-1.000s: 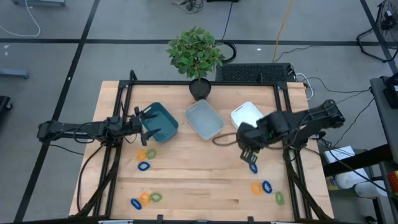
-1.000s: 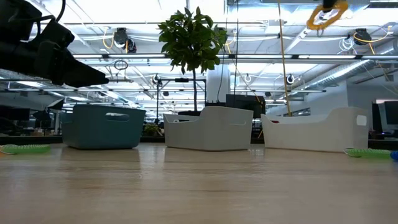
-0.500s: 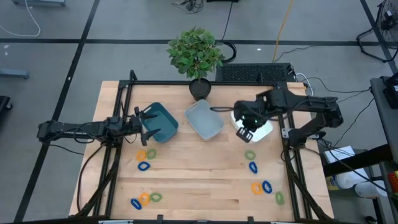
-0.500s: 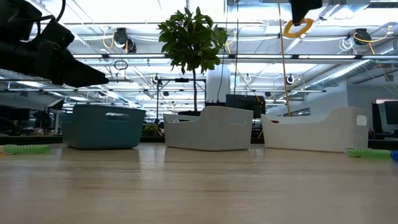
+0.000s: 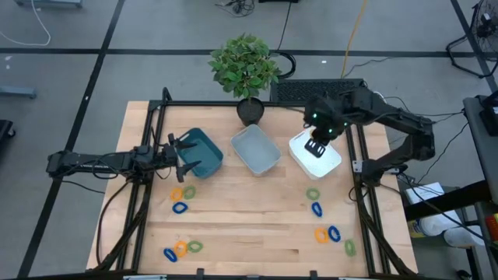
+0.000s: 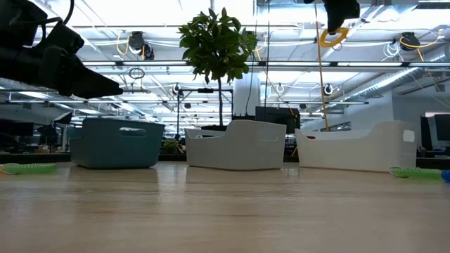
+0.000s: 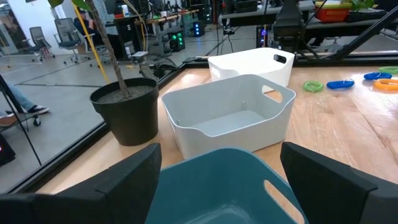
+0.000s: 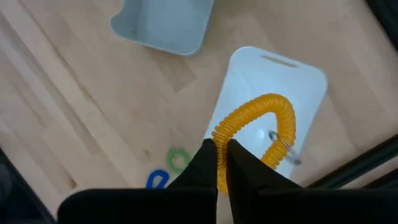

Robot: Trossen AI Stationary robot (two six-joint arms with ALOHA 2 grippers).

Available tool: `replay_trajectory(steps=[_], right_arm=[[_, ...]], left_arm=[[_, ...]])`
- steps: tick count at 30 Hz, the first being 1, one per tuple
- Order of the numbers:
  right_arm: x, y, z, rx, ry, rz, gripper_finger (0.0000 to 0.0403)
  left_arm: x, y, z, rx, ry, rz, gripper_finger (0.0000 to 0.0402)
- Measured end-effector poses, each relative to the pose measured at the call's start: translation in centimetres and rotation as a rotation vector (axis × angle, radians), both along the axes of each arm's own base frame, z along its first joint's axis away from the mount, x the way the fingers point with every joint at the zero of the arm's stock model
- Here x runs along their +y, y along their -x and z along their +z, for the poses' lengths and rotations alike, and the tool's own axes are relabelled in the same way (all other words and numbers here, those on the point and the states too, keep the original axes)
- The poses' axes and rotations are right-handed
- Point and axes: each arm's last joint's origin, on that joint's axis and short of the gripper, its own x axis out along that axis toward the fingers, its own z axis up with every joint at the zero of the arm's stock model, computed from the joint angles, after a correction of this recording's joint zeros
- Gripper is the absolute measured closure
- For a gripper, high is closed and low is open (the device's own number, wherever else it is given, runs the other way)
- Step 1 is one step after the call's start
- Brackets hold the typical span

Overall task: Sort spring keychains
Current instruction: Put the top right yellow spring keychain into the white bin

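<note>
My right gripper [image 5: 317, 145] is high above the white bin [image 5: 327, 162], shut on an orange spring keychain [image 8: 258, 127] that also shows in the low view [image 6: 332, 36]. My left gripper [image 5: 180, 155] waits open over the teal bin [image 5: 204, 149], its fingers wide apart in the left wrist view [image 7: 221, 180]. Other keychains lie flat on the table: orange, green and blue ones [image 5: 184, 193] near the teal bin, three [image 5: 181, 249] at the near edge, a green [image 5: 313, 194] and a blue one [image 5: 317, 208] near the white bin, and more [image 5: 333, 233] to the near right. My right gripper pinches the orange keychain's coil at one end of its loop [image 8: 219, 138] between the two fingertips [image 8: 205, 163]. The fingers come from above, pointing down. The loop hangs below them, lifted clear and above the white bin [image 8: 273, 87].
A grey-blue bin [image 5: 255, 148] stands between the teal and white bins. A potted plant [image 5: 246, 70] is at the table's far edge, behind the grey-blue bin. Bare wood lies in the table's middle [image 5: 249, 210].
My right gripper has carried the orange keychain from above the table's right middle toward the far edge, and it now hangs over the white bin. In the low view the keychain has shifted left and a little lower. The left arm has kept still.
</note>
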Motion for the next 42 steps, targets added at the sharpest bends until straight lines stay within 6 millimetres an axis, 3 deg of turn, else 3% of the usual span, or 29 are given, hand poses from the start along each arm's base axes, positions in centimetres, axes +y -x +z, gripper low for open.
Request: replay_trajectory(steps=[5, 11, 20, 26, 42], right_arm=[[-1.4, 1.2, 0.5, -0.020, 0.026, -0.011, 0.0402], [-2.0, 1.3, -0.1, 0.003, 0.027, -0.021, 0.0402], [-2.2, 2.1, -5.7, 0.196, 0.086, -0.139, 0.0402], [-2.1, 2.2, -9.6, 0.195, 0.061, -0.208, 0.0402], [-1.9, 1.2, -16.3, 0.122, 0.013, -0.313, 0.0402]], left_arm=[[0.0, 0.0, 0.0, 0.001, 0.000, 0.000, 0.0066], [0.0, 0.0, 0.0, 0.002, 0.000, 0.000, 0.0066], [0.0, 0.0, 0.0, 0.001, 0.000, 0.001, 0.0066], [0.0, 0.0, 0.0, 0.001, 0.000, 0.000, 0.0066], [0.0, 0.0, 0.0, 0.001, 0.000, 0.001, 0.0066]])
